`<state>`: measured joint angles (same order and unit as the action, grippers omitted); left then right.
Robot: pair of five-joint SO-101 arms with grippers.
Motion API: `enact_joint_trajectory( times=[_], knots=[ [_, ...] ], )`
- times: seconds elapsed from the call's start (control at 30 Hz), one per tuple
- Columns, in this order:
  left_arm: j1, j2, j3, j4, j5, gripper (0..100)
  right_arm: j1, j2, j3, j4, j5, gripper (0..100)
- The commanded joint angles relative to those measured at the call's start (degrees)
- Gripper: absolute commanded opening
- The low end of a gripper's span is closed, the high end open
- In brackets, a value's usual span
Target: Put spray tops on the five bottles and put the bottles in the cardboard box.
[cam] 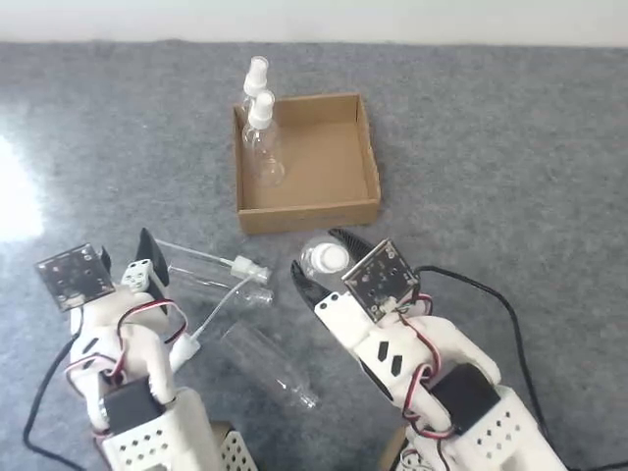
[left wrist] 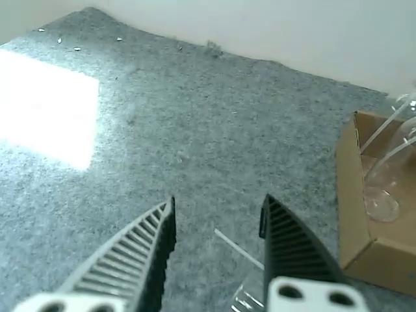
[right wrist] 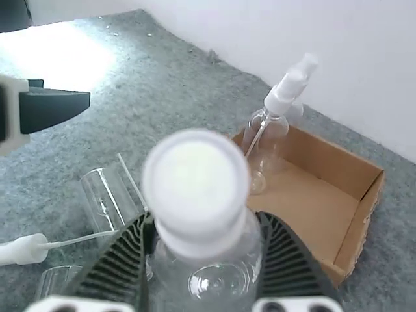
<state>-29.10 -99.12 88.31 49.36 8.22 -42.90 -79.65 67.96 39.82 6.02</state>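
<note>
Five clear bottles by my count, one clamped in the right gripper (right wrist: 201, 221) just in front of the cardboard box (cam: 358, 208).
Hard to judge: I cannot tell whether the farther topped bottle (cam: 253, 86) stands inside the box's far left corner or just behind it; the nearer topped bottle (cam: 266, 147) leans inside that corner; the held bottle (right wrist: 195, 182) is see-through with a round white top, its base cut off from my wrist view; the first bare bottle (cam: 211, 280) and the second bare bottle (cam: 270, 365) lie topless on the grey carpet (cam: 510, 147) in front of the box, faint and glassy; the nearer loose top (cam: 250, 267) and the farther loose top (cam: 186, 345), each trailing a thin tube, lie among them; the left gripper (left wrist: 218, 214) is part open, holding nothing, in front of the box toward its left.
</note>
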Motion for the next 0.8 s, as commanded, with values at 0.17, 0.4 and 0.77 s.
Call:
enact_joint_trajectory(
  times=[0.17, 0.4, 0.77],
  knots=[
    [-0.1, -0.8, -0.4, -1.7, 0.6, 20, 0.5, -0.5, -12.5, 4.4, 0.9, 1.4],
    [-0.1, -0.8, -0.3, -1.6, 0.6, 20, 0.4, 5.3, -18.6, 4.2, 0.8, 1.3],
    [-0.1, -0.8, 0.1, -1.8, 0.5, 20, 0.4, 24.1, -32.0, 3.7, 0.5, 1.7]
  ],
)
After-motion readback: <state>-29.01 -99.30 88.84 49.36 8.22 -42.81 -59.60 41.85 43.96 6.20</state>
